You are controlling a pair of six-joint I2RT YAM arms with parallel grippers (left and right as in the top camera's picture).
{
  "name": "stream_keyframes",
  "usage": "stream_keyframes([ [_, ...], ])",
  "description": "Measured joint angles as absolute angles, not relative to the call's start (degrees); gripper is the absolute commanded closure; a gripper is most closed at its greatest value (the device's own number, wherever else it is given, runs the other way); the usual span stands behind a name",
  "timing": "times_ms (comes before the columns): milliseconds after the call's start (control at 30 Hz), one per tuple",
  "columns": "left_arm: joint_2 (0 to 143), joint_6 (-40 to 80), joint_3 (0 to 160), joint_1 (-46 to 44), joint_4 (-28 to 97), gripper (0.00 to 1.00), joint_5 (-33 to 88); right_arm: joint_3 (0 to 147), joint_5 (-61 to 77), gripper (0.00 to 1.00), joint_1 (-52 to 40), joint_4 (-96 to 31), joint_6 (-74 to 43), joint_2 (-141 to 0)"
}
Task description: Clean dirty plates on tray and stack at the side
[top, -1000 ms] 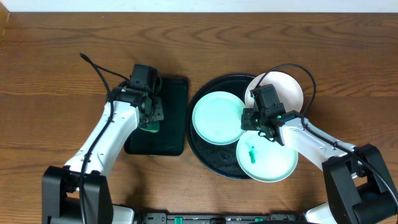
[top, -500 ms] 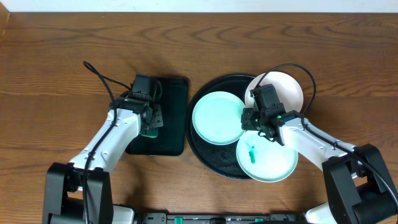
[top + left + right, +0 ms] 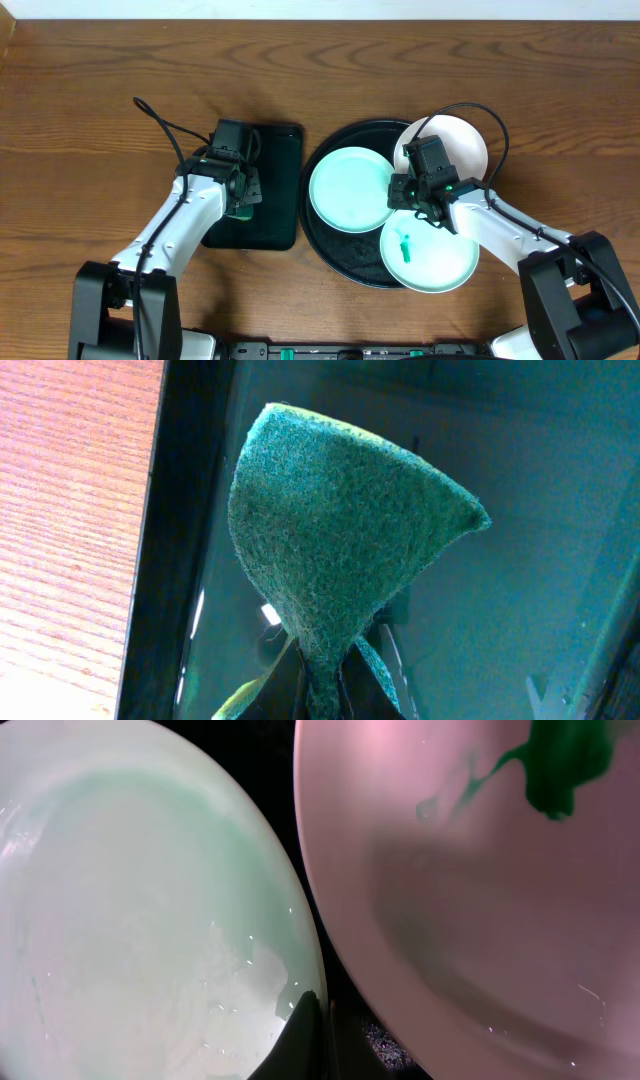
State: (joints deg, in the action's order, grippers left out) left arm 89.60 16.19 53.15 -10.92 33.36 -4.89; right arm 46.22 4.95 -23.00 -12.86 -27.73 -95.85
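The round black tray (image 3: 322, 240) holds three plates: a clean mint plate (image 3: 345, 190), a mint plate with a green smear (image 3: 435, 262) and a white plate (image 3: 458, 140) partly under the right arm. My right gripper (image 3: 408, 190) is shut and empty at the right rim of the clean mint plate (image 3: 140, 900). The smeared plate (image 3: 480, 910) lies beside my right gripper (image 3: 320, 1020), with a strip of tray (image 3: 268, 745) between the two plates. My left gripper (image 3: 243, 192) is shut on a green sponge (image 3: 340, 530), which hangs folded out of the left gripper (image 3: 325, 695).
A small black rectangular tray (image 3: 280, 215) lies left of the round tray, under the left gripper; its floor (image 3: 520, 560) fills most of the left wrist view. Wooden tabletop (image 3: 90, 120) surrounds both trays. A black cable (image 3: 160, 120) trails behind the left arm.
The left gripper with the sponge has shifted slightly toward the table's front over the rectangular tray, then stopped. The right arm and the plates have not moved.
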Motion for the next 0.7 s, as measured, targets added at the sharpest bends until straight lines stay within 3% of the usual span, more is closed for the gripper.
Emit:
stream_keyframes([
  [400,89.6,16.2,53.1,-10.9,33.4,0.91,-4.9,46.2,5.2,0.99,-23.0,-13.8,-28.1,-95.0],
  [700,89.6,16.0,53.1,-10.9,33.4,0.91,-4.9,46.0,6.4,0.98,-23.0,-15.7,-28.1,-86.8],
])
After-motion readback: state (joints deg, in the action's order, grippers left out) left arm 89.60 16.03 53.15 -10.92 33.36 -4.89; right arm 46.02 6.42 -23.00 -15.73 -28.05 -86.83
